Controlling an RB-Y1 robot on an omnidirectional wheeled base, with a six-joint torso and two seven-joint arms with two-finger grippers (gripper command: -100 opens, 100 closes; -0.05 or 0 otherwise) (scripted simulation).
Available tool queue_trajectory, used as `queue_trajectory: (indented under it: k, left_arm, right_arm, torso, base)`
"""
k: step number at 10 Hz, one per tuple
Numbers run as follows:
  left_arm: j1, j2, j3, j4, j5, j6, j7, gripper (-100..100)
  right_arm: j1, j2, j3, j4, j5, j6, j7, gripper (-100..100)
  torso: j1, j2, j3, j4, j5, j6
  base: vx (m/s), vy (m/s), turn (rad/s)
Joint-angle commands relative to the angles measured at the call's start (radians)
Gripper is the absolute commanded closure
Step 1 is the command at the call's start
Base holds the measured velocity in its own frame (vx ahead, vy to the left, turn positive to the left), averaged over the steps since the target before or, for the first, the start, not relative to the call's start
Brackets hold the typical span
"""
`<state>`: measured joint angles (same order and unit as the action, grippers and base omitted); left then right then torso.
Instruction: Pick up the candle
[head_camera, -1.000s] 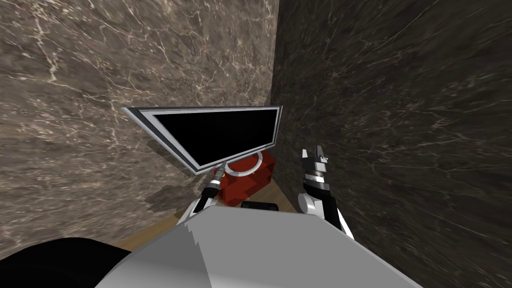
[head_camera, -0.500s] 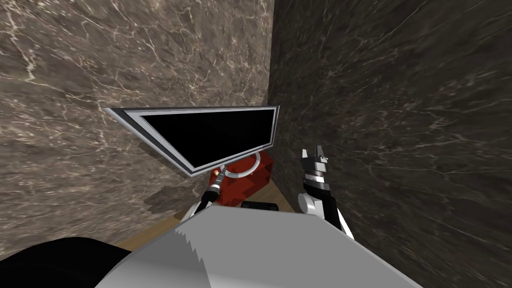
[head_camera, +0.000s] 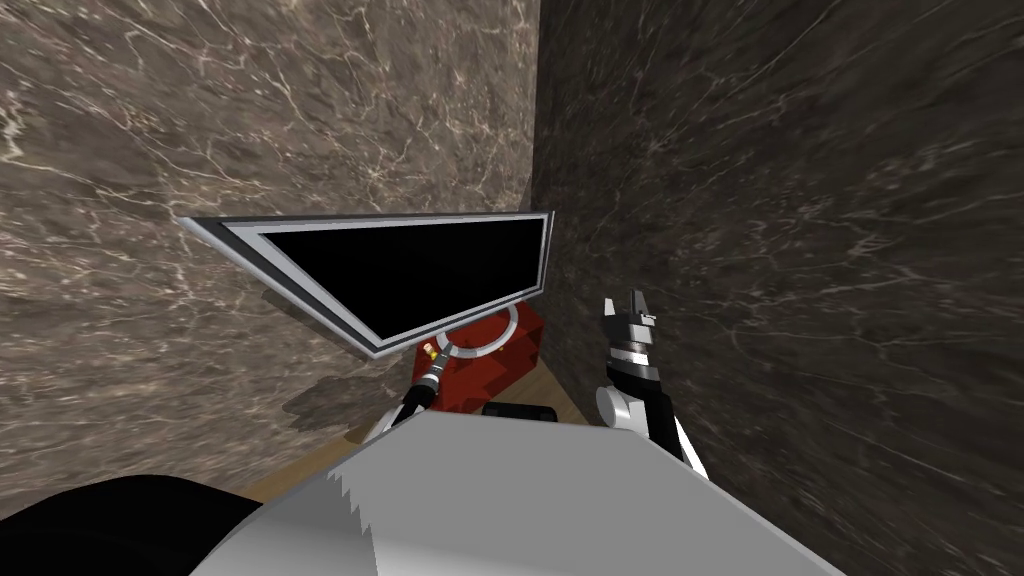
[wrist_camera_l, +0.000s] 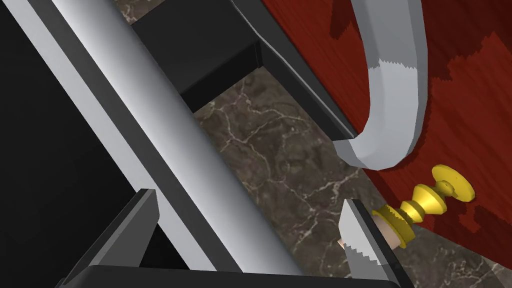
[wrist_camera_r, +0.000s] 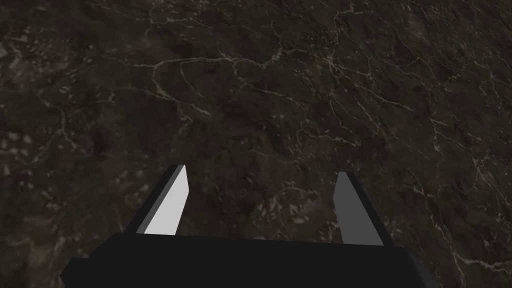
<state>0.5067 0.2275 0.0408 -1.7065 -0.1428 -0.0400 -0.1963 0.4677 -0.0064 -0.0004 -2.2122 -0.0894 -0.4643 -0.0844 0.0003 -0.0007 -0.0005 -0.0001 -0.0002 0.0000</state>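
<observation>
Head view: left arm (head_camera: 424, 380) reaches under the monitor (head_camera: 400, 270) to the red surface (head_camera: 500, 365). The candle (head_camera: 430, 350) stands there, near the grey ring (head_camera: 513, 330). Right tool (head_camera: 628, 303) is up beside the dark wall (head_camera: 800, 250).

Left wrist view: left tool (wrist_camera_l: 247, 200) is open, with the monitor's frame edge between its fingers. The candle, in a gold holder (wrist_camera_l: 425, 200), is just outside one finger (wrist_camera_l: 362, 237) and partly behind it. Contact: cannot tell.

Right wrist view: fingers spread, facing the wall.
</observation>
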Motion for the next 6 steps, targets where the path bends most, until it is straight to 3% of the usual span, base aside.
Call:
queue_trajectory:
  k: [1, 3, 6]
  left_arm:
    - [0.0, 0.018, -0.003, 0.021, -0.002, 0.034, 0.001, -100]
    - [-0.006, 0.038, -0.009, 0.048, -0.006, 0.066, -0.002, -100]
    - [-0.023, 0.087, -0.021, 0.09, -0.013, 0.121, -0.007, -100]
  right_arm:
    - [0.0, 0.0, 0.0, 0.0, 0.0, 0.0, 0.0, 0]
    - [0.0, 0.0, 0.0, 0.0, 0.0, 0.0, 0.0, 0]
    - [0.0, 0.0, 0.0, 0.0, 0.0, 0.0, 0.0, 0]
  torso:
    - [0.0, 0.0, 0.0, 0.0, 0.0, 0.0]
    - [0.002, 0.0, 0.0, 0.0, 0.0, 0.0]
    - [0.006, 0.001, 0.001, 0.0, 0.001, 0.0]
  base:
    - [0.013, 0.017, -0.061]
    - [0.008, 0.038, -0.062]
    - [-0.005, 0.086, -0.101]
